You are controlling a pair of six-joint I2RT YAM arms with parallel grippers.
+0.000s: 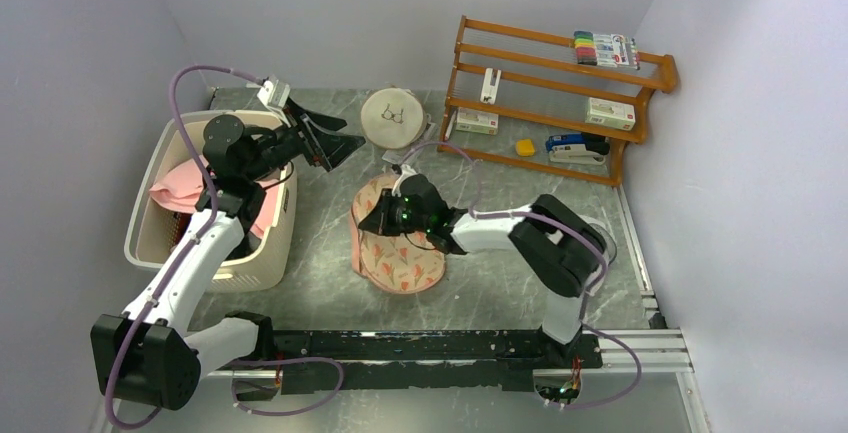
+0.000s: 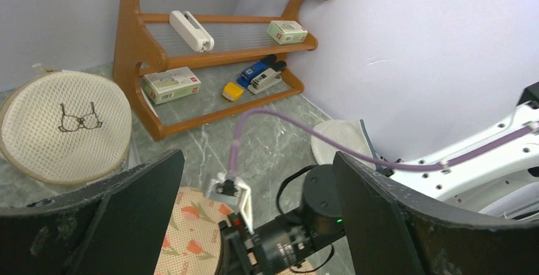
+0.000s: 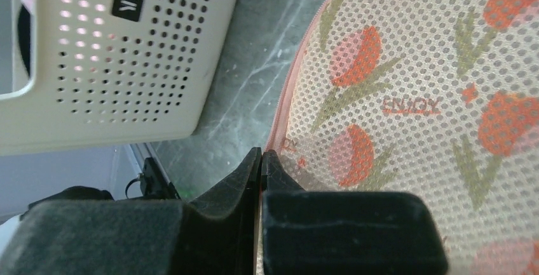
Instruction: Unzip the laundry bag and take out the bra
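The laundry bag (image 1: 400, 258), peach-pink mesh with a red-and-green floral print, lies flat in the middle of the table. It also shows in the left wrist view (image 2: 187, 234) and fills the right half of the right wrist view (image 3: 413, 97). My right gripper (image 1: 372, 221) is at the bag's left edge, its jaws shut (image 3: 261, 154) right on the pink zipper seam. The zipper pull itself is hidden. My left gripper (image 1: 335, 143) is open and empty, raised beside the basket and facing the bag and the right arm (image 2: 254, 160). No bra shows.
A cream perforated basket (image 1: 270, 253) with pink cloth (image 1: 185, 188) stands left of the bag, close to my right gripper (image 3: 114, 53). A white round mesh case with a bra drawing (image 1: 391, 118) sits behind. A wooden shelf (image 1: 560, 93) stands at the back right.
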